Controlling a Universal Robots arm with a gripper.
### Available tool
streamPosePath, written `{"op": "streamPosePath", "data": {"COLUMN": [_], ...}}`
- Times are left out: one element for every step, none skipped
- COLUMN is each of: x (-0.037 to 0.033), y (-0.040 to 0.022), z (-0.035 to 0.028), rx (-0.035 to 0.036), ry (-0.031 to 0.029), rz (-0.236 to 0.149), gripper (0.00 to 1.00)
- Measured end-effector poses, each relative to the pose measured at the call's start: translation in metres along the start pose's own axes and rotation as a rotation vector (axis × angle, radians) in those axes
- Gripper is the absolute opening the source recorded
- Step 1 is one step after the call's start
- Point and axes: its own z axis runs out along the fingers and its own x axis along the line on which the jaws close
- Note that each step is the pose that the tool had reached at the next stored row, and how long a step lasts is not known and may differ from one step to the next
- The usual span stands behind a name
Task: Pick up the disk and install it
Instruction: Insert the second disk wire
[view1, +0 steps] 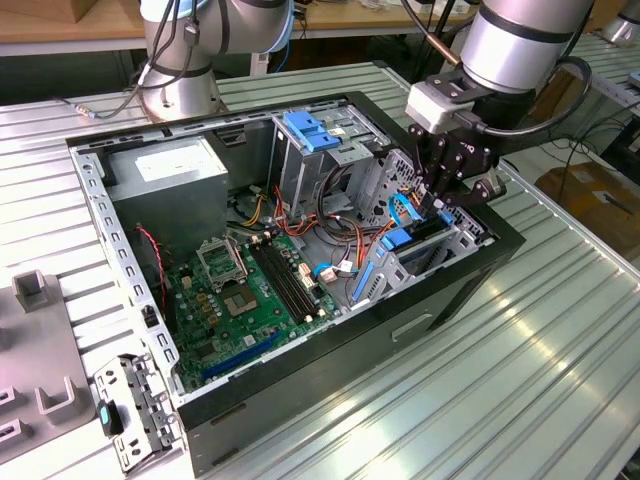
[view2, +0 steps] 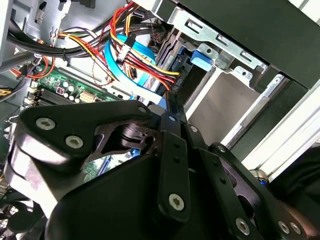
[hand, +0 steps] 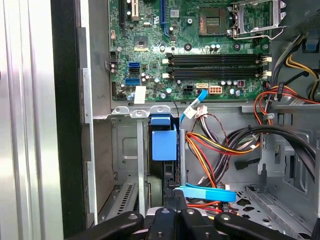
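Arm reaches down, end effector (view1: 447, 196) clamped on disk (hand: 164, 141) in drive bay (view1: 455, 240).

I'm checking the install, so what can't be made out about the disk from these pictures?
1. First wrist view: the disk sits edge-on in the drive cage; cage walls hide its faces and depth.
2. Exterior view: the gripper covers the disk's slot.
3. Second wrist view: the gripper's body blocks much of the bay.
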Motion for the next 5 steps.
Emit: {"op": "streamPosePath", "data": {"x": [0.0000,0.0000,0.0000,0.0000,0.0000], "y": [0.0000,0.0000,0.0000,0.0000,0.0000], "z": [0.0000,0.0000,-0.0002,-0.0002,-0.0002], "rx": [0.0000,0.0000,0.0000,0.0000,0.0000], "ry": [0.0000,-0.0001,-0.0001,-0.0001,0.0000], "rz": [0.000,0.000,0.000,0.000,0.000], "gripper": [0.11,0.11,0.11,0.11,0.11]}}
